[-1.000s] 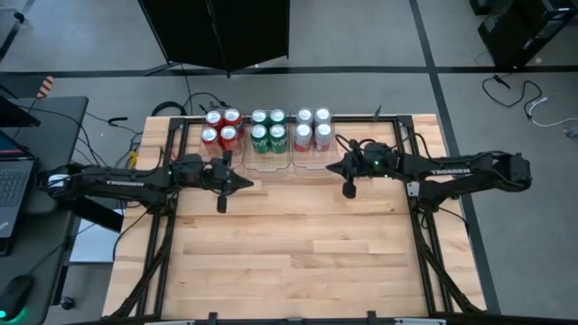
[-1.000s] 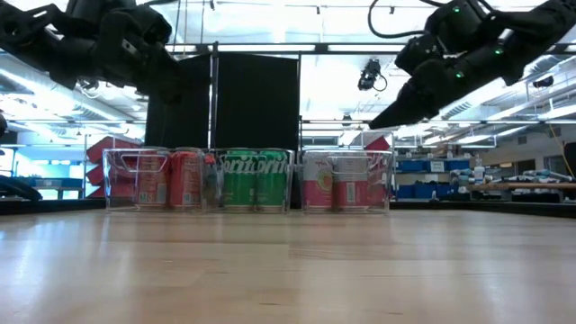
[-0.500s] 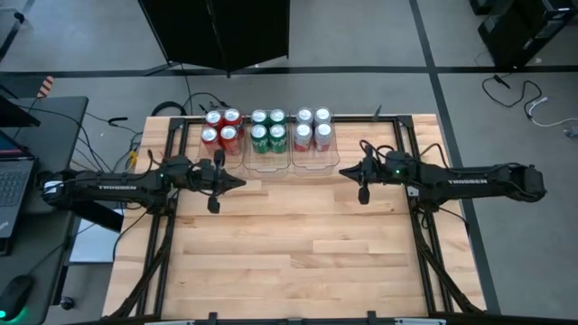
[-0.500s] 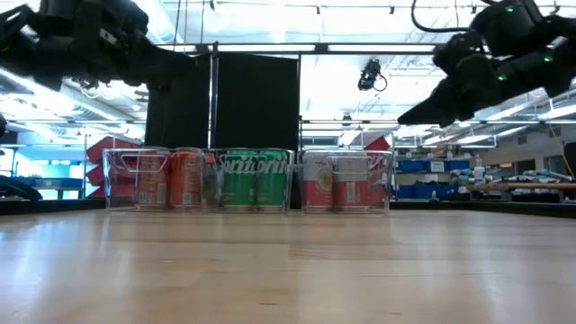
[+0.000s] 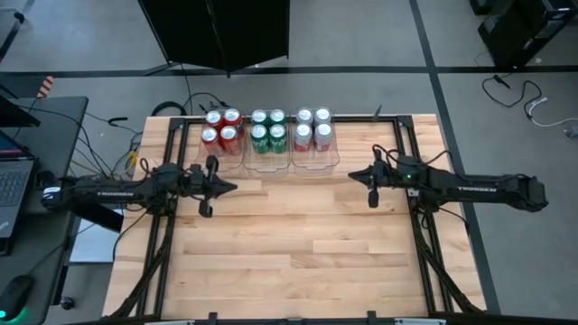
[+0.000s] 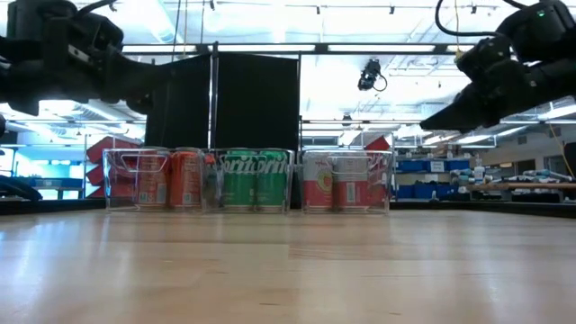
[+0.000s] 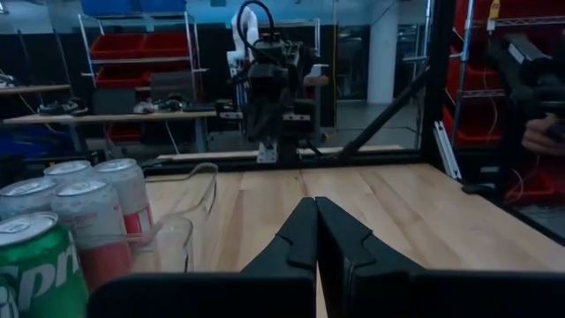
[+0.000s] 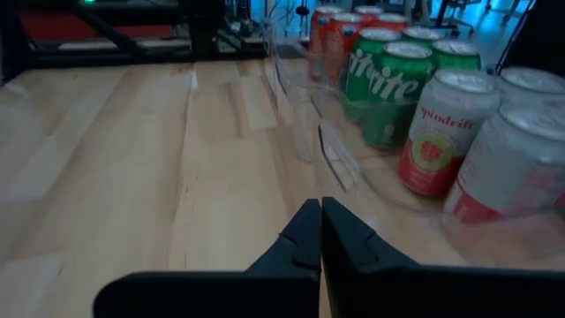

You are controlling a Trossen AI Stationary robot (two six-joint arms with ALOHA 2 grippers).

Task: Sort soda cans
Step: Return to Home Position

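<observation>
Tabletop — soda cans grouped; left gripper, right gripper closed, apparently.

Past the far edge of your worktop stands a black screen on a grey floor strewn with cables. Off the left edge you have a dark desk with a laptop. Shelves of red bins and ceiling strip lights show beyond

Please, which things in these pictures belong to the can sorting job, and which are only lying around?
Belong to the job: red cans, green cans, white-pink cans, the clear bins holding them, left gripper and right gripper (both shut, off the cans).

Only lying around: laptop, cables on the floor, black panel.
</observation>
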